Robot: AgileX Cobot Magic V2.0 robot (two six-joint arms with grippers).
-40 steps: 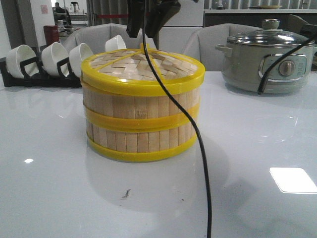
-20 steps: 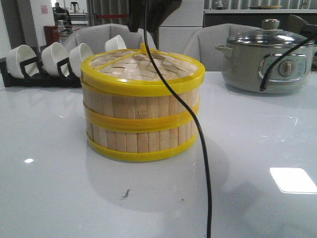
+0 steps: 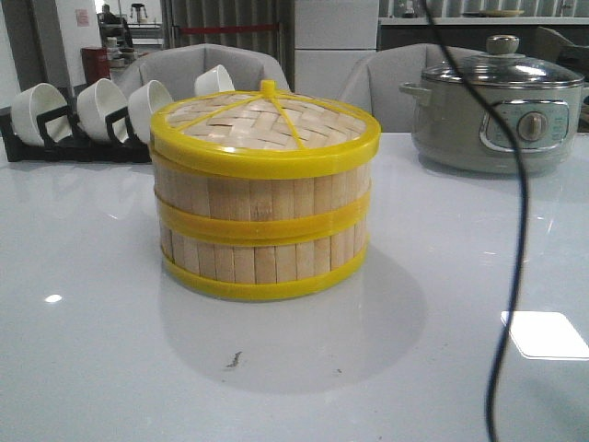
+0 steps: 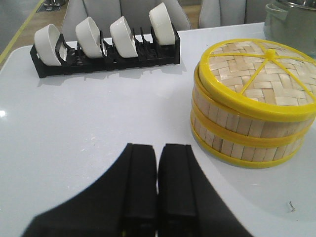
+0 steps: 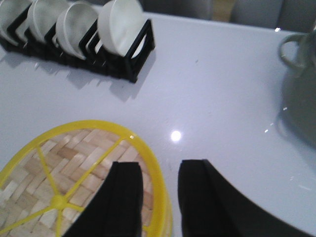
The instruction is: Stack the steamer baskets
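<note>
Two steamer baskets stand stacked on the white table, the upper basket (image 3: 262,195) on the lower basket (image 3: 262,262), with a woven yellow-rimmed lid (image 3: 262,124) on top. The stack also shows in the left wrist view (image 4: 247,128). My left gripper (image 4: 158,148) is shut and empty, well above bare table, apart from the stack. My right gripper (image 5: 159,167) is open and empty, hovering above the lid's rim (image 5: 153,163); one finger is over the lid, the other over the table. Neither gripper shows in the front view.
A black rack of white bowls (image 3: 83,115) stands at the back left. A grey electric pot (image 3: 497,106) stands at the back right. A black cable (image 3: 511,230) hangs down on the right of the front view. Grey chairs stand behind the table.
My right arm, which was just above the lid in the front view, has lifted out of that view. The hanging cable has swung from the middle to the right. The stack has not moved.
</note>
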